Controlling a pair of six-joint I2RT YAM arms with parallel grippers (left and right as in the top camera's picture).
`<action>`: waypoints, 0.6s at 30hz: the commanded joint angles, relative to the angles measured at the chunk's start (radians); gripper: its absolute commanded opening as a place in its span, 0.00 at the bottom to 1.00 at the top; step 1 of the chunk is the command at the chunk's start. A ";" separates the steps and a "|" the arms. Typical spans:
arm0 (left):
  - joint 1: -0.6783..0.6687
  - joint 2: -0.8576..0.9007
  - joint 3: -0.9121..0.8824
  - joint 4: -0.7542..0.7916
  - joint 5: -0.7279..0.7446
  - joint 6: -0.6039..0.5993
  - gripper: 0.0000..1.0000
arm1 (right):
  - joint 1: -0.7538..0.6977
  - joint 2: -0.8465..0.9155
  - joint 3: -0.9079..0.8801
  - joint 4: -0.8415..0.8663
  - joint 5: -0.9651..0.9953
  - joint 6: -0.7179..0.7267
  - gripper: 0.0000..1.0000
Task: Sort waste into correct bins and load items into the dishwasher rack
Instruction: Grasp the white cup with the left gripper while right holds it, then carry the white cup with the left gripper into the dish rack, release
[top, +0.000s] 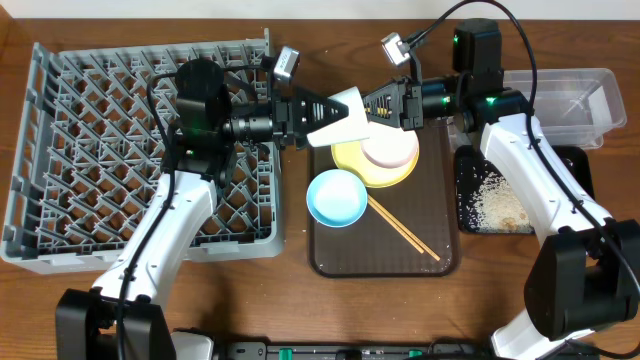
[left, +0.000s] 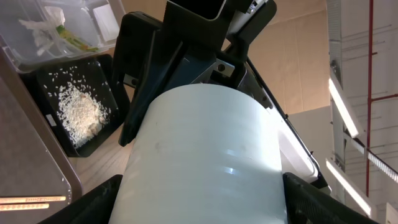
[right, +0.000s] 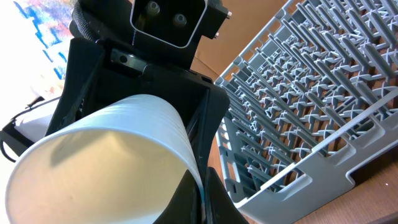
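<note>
Left gripper: my left gripper (top: 318, 117) points right over the middle of the table. Its two black fingers (left: 93, 202) are spread just wide enough to clasp the narrow end of the small white cup (top: 345, 118), one on each side but not yet clamped on it.
Right gripper: my right gripper (top: 378, 106) points left and meets the cup's wide mouth. One dark finger (right: 196, 196) lies along the rim, and this gripper is shut, pinching the rim.
Cup: it lies on its side in the air between both grippers, above the far end of the long brown serving tray (top: 350, 250) and just beside the large grey plastic dishwasher rack (top: 80, 150).
Left wrist view only: past the cup is the shallow glossy black tray (left: 56, 134) holding a pile of white rice scraps (left: 78, 112). Next to it is the clear plastic tub (left: 15, 46) with the crumpled green-and-yellow wrapper (left: 71, 38) inside.
Right wrist view only: the cup's open mouth faces the lens, with the rack's upright pegs behind it.
Overhead view only: on the brown tray sits the round yellow plate (top: 350, 165) with the pink bowl (top: 395, 152) on it. The light blue bowl (top: 337, 197) touches the plate's near edge, and the two thin wooden chopsticks (top: 405, 232) lie side by side to its right.
</note>
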 joint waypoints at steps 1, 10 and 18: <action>-0.003 -0.003 0.008 0.011 0.022 -0.013 0.78 | 0.007 -0.002 0.002 -0.001 0.052 0.002 0.01; -0.003 -0.003 0.008 0.011 0.022 0.041 0.67 | 0.007 -0.002 0.002 0.000 0.077 0.002 0.09; -0.002 -0.003 0.008 0.006 -0.007 0.140 0.49 | -0.010 -0.002 0.002 -0.002 0.077 0.002 0.31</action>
